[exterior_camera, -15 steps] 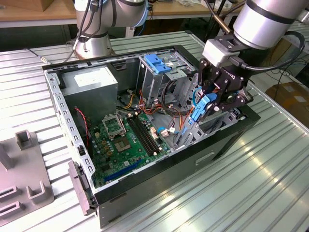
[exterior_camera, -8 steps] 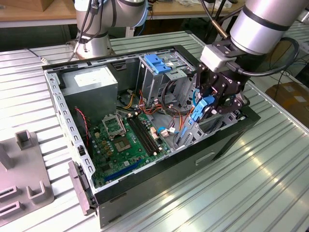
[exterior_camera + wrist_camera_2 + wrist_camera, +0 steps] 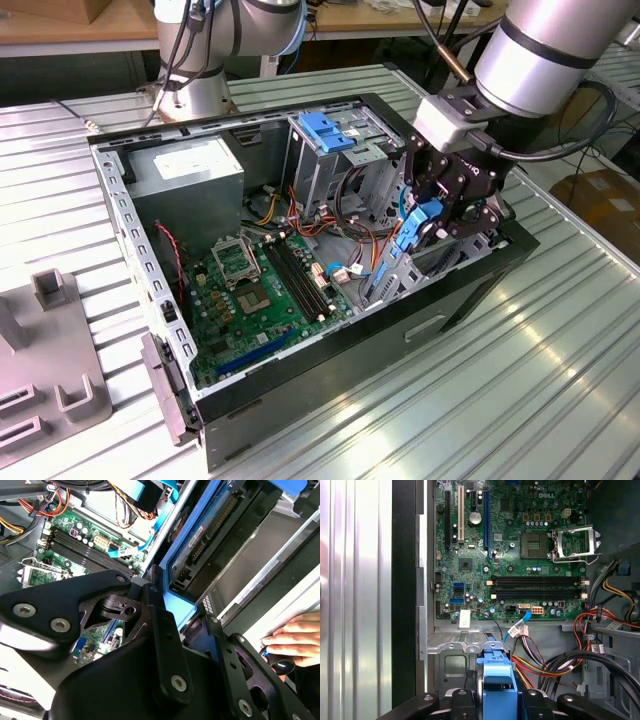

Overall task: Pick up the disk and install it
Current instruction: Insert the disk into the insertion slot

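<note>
The disk (image 3: 407,243), a flat drive in a light-blue carrier, stands on edge inside the open computer case (image 3: 330,385), at its end on the exterior view's right. My gripper (image 3: 432,212) is shut on the disk from above, its black fingers on either side of the blue rail. The second wrist view shows the drive's dark body and connector edge (image 3: 202,532) running away from the gripper (image 3: 186,622) into a bay beside the case wall. In the first wrist view the blue carrier end (image 3: 496,672) sits between the fingers (image 3: 457,702), above the case floor.
The green motherboard (image 3: 260,290) lies in the case, with red and orange cables (image 3: 555,660) close to the disk. A tall metal cage with a blue latch (image 3: 325,130) and a power supply (image 3: 190,170) stand behind. A person's hand (image 3: 295,640) rests outside the case. A grey fixture (image 3: 40,370) sits on the slatted table.
</note>
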You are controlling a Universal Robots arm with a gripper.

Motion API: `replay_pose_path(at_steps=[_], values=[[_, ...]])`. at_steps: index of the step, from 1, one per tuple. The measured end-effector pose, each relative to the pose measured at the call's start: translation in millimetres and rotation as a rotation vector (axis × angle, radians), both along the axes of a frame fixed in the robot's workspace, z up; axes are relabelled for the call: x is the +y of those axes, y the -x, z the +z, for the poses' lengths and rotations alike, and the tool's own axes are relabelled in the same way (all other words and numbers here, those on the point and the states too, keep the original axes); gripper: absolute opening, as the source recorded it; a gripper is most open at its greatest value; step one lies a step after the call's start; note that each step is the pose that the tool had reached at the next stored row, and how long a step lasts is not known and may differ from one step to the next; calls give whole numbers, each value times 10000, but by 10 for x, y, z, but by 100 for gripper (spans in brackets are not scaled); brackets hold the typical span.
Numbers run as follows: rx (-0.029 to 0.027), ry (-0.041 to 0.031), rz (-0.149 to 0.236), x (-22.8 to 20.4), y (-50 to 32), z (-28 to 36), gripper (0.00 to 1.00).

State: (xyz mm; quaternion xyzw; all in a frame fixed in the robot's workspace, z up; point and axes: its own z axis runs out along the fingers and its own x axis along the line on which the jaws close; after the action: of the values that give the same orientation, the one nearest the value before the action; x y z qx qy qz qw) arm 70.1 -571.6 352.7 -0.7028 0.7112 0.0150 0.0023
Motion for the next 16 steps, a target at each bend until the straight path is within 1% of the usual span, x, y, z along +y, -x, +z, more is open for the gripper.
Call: replay_pose_path(at_steps=[2, 4, 5, 8, 10, 11, 12, 16], values=[[-4, -13, 1, 0, -1, -6, 37], [-2, -10, 1, 0, -1, -6, 38], [0, 1, 1, 0, 0, -1, 44], [0, 0, 0, 0, 0, -2, 43], [0, 0, 0, 0, 0, -2, 30], [0, 0, 0, 0, 0, -3, 18], [0, 0, 0, 0, 0, -3, 12], [0, 0, 0, 0, 0, -4, 10]])
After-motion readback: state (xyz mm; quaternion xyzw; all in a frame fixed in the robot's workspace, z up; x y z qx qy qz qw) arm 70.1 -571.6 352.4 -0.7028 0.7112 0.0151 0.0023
